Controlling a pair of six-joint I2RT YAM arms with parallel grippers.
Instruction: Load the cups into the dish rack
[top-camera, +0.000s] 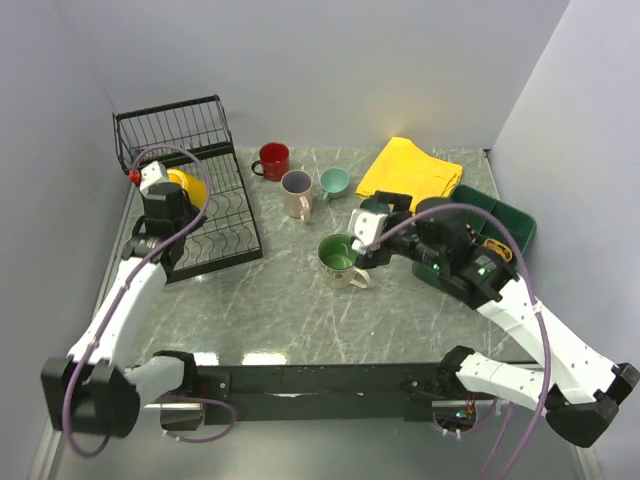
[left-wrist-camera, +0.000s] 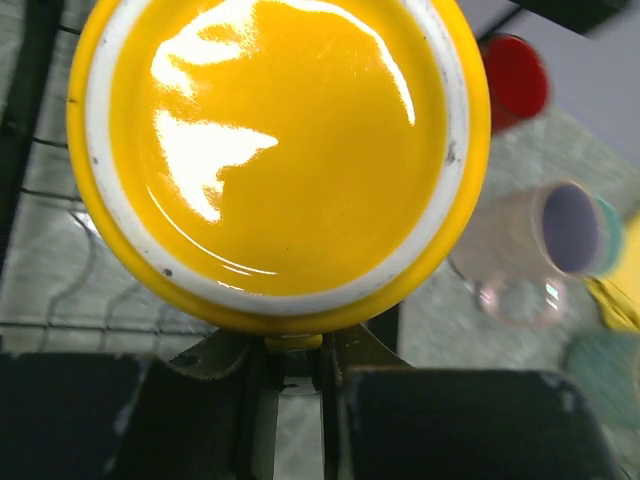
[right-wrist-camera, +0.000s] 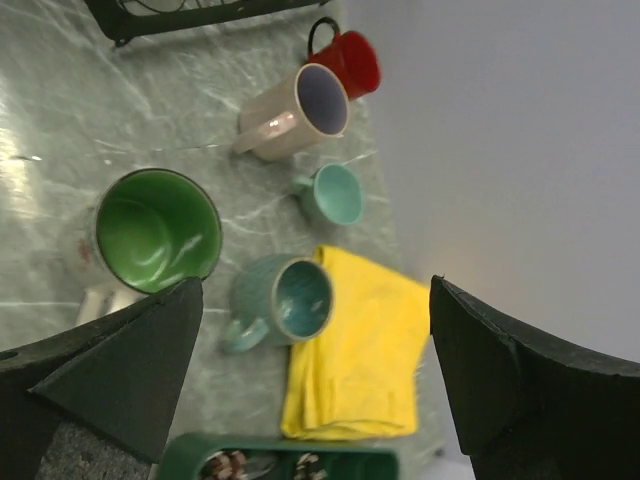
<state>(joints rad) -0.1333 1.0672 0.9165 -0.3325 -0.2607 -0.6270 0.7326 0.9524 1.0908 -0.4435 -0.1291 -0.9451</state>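
left tool (left-wrist-camera: 295, 350) clenched on yellow mug (left-wrist-camera: 280, 150) over rack (top-camera: 215, 215)
right tool (right-wrist-camera: 315, 345) released, hanging above grey-green mug (right-wrist-camera: 285, 300) and green-lined mug (right-wrist-camera: 158, 228) on the desk (right-wrist-camera: 60, 120)

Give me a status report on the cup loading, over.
Left pincer shut on yellow ceramic mug over black wire dish rack. Right pincer open near cream green-lined mug. Nothing blocking rack.
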